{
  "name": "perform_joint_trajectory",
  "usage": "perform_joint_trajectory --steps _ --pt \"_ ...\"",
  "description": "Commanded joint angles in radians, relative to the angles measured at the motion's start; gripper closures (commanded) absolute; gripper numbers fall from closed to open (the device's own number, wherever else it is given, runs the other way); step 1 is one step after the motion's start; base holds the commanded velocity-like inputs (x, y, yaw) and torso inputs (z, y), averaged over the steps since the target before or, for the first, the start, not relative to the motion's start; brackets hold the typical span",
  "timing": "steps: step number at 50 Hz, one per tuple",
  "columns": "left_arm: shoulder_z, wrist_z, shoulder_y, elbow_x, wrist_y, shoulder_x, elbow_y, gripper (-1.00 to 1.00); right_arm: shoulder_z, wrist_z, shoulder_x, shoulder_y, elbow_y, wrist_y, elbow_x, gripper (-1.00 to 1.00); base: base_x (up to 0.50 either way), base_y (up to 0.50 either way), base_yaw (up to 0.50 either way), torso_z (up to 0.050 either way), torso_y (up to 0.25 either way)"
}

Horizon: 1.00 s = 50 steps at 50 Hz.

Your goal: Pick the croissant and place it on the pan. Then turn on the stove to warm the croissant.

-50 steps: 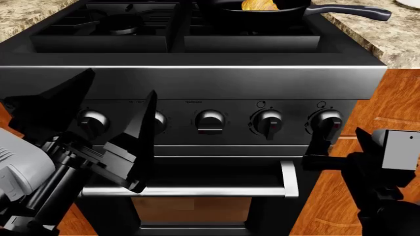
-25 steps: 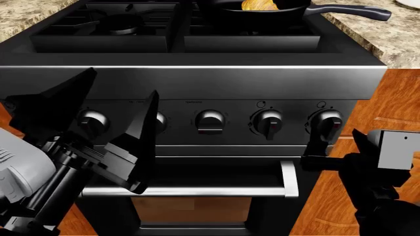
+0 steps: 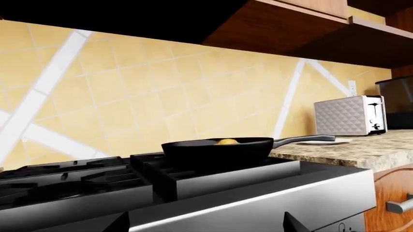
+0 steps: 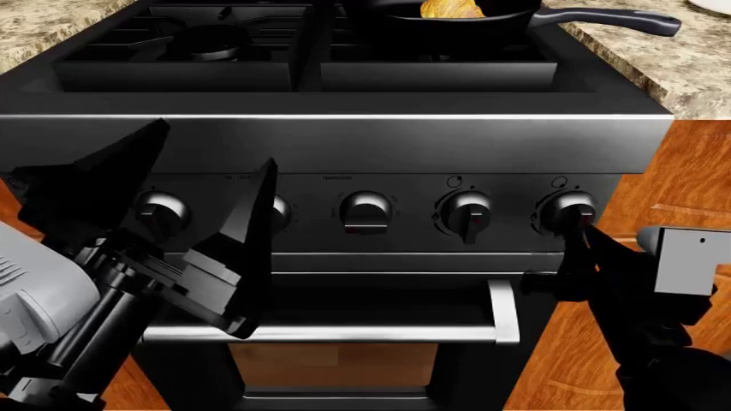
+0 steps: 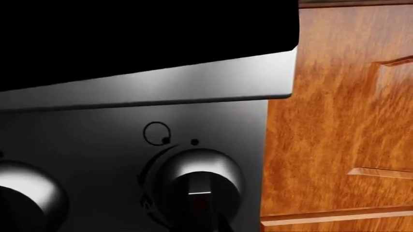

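— Where sitting, the croissant (image 4: 451, 8)?
— In the pan (image 4: 457, 19), on the stove (image 4: 342, 137), front right burner.
— And the grippers?
— Left gripper (image 4: 188, 201) spread wide before the left knobs; right gripper (image 4: 571, 257) just at the rightmost knob (image 4: 567, 211); fingers' state unclear.

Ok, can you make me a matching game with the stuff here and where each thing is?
Things:
1. croissant
2. pan
3. toaster
4. right hand

Places:
A. on the counter by the wall
B. at the rightmost stove knob
C. inside the pan
D. on a front burner

Pairs: 1-C, 2-D, 3-A, 4-B
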Motion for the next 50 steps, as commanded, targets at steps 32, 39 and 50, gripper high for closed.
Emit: perform_joint_trajectory --steps 32,39,50 --pt "0.005 0.006 0.012 0.006 0.023 -0.007 -0.006 -1.0 -0.045 -0.001 0.072 0.055 -0.102 0.089 -0.071 1.0 0.0 0.0 0.0 0.0 0.0" --pt "0.01 0.005 0.014 0.009 0.024 -0.004 -0.006 -1.0 -0.066 -0.016 0.079 0.075 -0.117 0.115 -0.09 1.0 0.0 0.0 0.0 0.0 0.003" --pt "0.017 -0.004 0.01 0.008 0.022 -0.006 -0.002 -1.0 -0.09 -0.042 0.085 0.1 -0.131 0.141 -0.113 1.0 0.0 0.0 0.0 0.0 0.003"
